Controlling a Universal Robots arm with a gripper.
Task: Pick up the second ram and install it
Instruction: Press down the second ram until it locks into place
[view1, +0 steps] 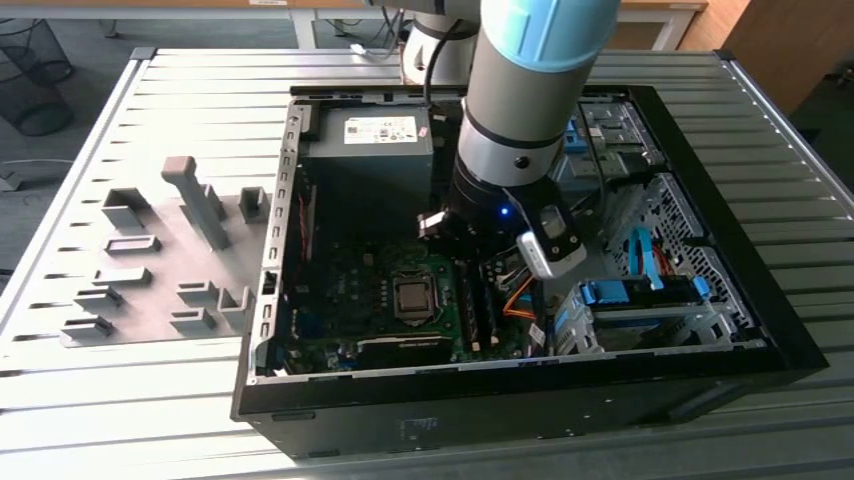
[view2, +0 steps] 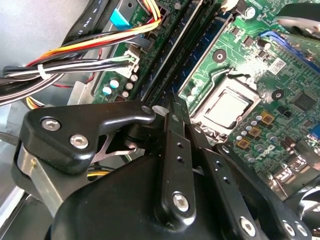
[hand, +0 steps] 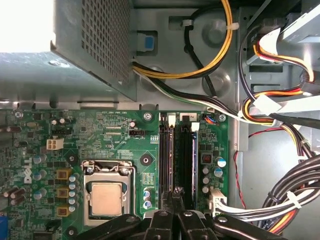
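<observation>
My gripper is down inside the open computer case, over the memory slots beside the processor. In both wrist views its two black fingers converge to a closed tip right at the slot row. A thin dark stick, seen edge-on, runs along the slot nearest the processor, directly under the fingertips; this looks like the second ram. The fingers hide the spot where they meet it, so I cannot tell whether they pinch it or only rest on it.
Bundled power cables run close beside the slots. The power supply fills the case's far corner, and blue drive brackets sit at the exterior view's right. A grey fixture with upright blocks lies outside the case on the slatted table.
</observation>
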